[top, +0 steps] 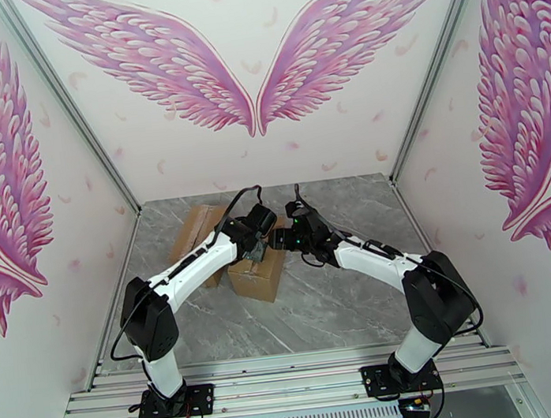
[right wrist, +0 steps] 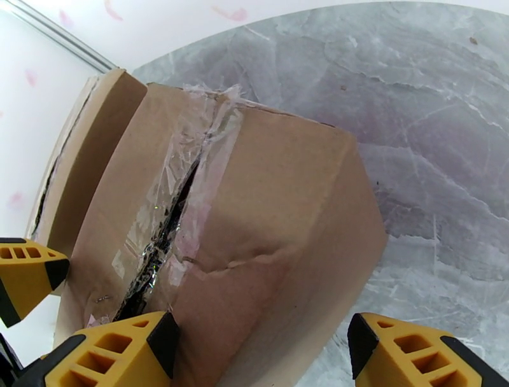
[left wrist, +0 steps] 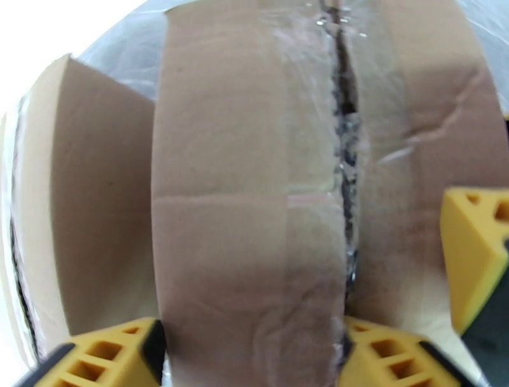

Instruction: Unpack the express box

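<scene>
Grey marble tabletop (top: 350,308) is sitting under pink-winged walls, and the express box (top: 258,281) is standing on it near the middle, just in front of a second carton (top: 196,227). Both arms are leaning in over its top. The left gripper (left wrist: 251,334) is straddling one top flap, with one finger at the flap's outer edge and the other at the slit tape seam (left wrist: 343,159). Whether it is actually pinching the cardboard I cannot tell. The right gripper (right wrist: 264,328) is hanging open around the other half of the top, its outer finger clear of the box wall.

What is worrying me is the torn tape clinging along that seam. A pull on one flap could be dragging the whole box up or tipping it instead of opening it. The two grippers are also crowding each other, so a finger could be catching its neighbour.
</scene>
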Controlling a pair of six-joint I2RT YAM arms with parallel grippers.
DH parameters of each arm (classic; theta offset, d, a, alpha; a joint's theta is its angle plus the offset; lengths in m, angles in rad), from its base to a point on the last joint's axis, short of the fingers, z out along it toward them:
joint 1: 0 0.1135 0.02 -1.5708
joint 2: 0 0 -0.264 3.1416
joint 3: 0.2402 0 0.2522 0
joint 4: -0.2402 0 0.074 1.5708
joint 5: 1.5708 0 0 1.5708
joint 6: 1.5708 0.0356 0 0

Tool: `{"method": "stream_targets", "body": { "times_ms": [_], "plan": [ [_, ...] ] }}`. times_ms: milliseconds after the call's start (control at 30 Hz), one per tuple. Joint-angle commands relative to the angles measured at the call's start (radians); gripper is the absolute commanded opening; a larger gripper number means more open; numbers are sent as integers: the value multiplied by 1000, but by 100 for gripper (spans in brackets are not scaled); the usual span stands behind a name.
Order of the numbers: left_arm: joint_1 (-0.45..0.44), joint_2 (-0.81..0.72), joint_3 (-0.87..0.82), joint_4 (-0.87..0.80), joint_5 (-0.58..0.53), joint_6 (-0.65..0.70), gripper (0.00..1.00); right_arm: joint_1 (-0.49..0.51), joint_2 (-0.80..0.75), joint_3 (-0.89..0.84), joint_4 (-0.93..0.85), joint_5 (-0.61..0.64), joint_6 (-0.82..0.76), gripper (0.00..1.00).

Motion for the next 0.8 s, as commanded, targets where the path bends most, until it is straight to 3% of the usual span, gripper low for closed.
{"method": "stream_targets", "body": {
  "times_ms": [0, 567, 767],
  "plan": [
    [21, 48, 2, -78, -100, -20, 47, 6, 55, -18, -172, 33, -32, 75],
    [60, -109, 47, -117, -141, 4, 19, 6, 99, -6, -191, 59, -42, 75],
    [81, -125, 43, -103, -123, 46, 18, 6, 112, 6, -186, 52, -37, 74]
  ]
}}
